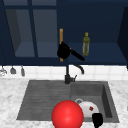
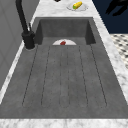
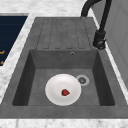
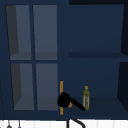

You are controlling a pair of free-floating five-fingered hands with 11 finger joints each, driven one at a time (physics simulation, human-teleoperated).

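Left hand up at cabinet, fingers extended in front of door handle. Door part open, bottle on shelf inside, near hand. Right hand low by sink, fingers: cannot tell.

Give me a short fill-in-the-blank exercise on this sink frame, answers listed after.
1. The white plate lies in the sink basin with a small ____ item on it.
2. The left hand is up at the cabinet, beside the orange ____ of its door.
3. The green ____ stands on the open cabinet shelf, near that hand's extended fingers.
4. The right hand shows low in the front view, next to a big red ____.

Missing words: red; handle; bottle; ball
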